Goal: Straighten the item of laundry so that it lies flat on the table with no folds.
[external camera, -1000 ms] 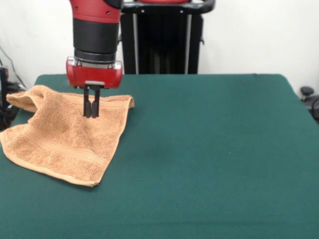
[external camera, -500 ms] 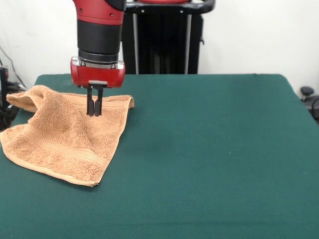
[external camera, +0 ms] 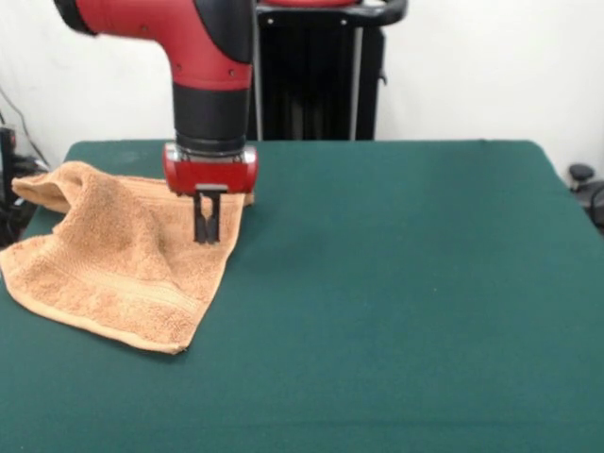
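The orange-tan towel (external camera: 113, 260) lies at the left side of the dark green table (external camera: 396, 283), reaching the table's left edge. It is rumpled, with a raised fold at its far left corner and a ridge running down its middle. Woven band stripes show near its front edge. My gripper (external camera: 207, 229) hangs from the red and black arm over the towel's right part, near its far right corner. Its two black fingers are close together with nothing between them. I cannot tell whether the tips touch the cloth.
The robot's black pedestal (external camera: 316, 71) stands behind the table's far edge. Dark equipment shows past the table's left edge (external camera: 8, 160) and right edge (external camera: 585, 184). A white wall is behind.
My gripper has moved to the right across the towel, toward its right edge, and slightly lower in the picture. The towel has not visibly moved.
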